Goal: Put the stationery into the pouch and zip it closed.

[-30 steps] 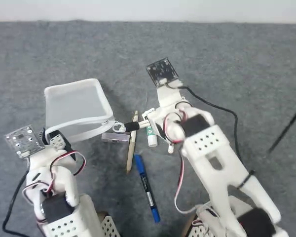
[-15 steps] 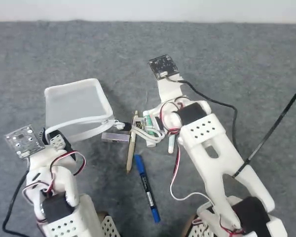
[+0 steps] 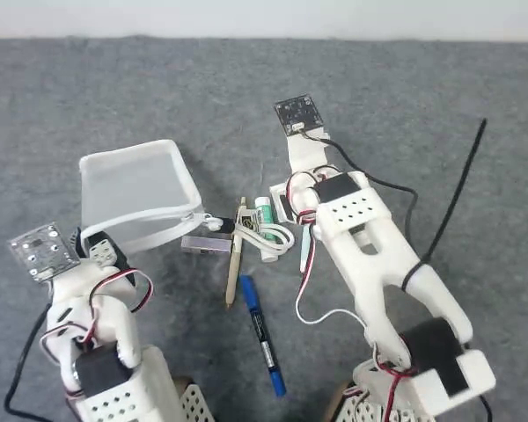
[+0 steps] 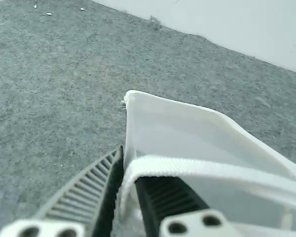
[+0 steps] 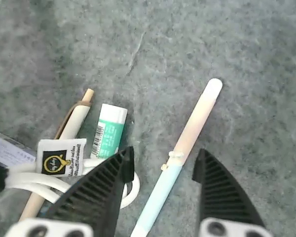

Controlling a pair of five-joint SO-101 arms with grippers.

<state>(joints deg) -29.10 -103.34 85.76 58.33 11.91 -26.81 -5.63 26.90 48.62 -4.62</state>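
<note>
Right wrist view, what's changed?
— Arm swung over; right gripper (image 5: pixel 164 157) now off the glue stick (image 5: pixel 108 131) just beside it, jaws wide, pen (image 5: pixel 190 131) between them, ungrasped. Meanwhile left gripper (image 4: pixel 129 168) pinches pouch (image 4: pixel 187 133) rim. Pen pickup likely next.

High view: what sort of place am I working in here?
Likely a lab or workshop test bench rather than a real desk: a grey felt-like mat serves as the work surface, a bare pale wall runs behind it, and loose stationery lies beside a white pouch.
</note>
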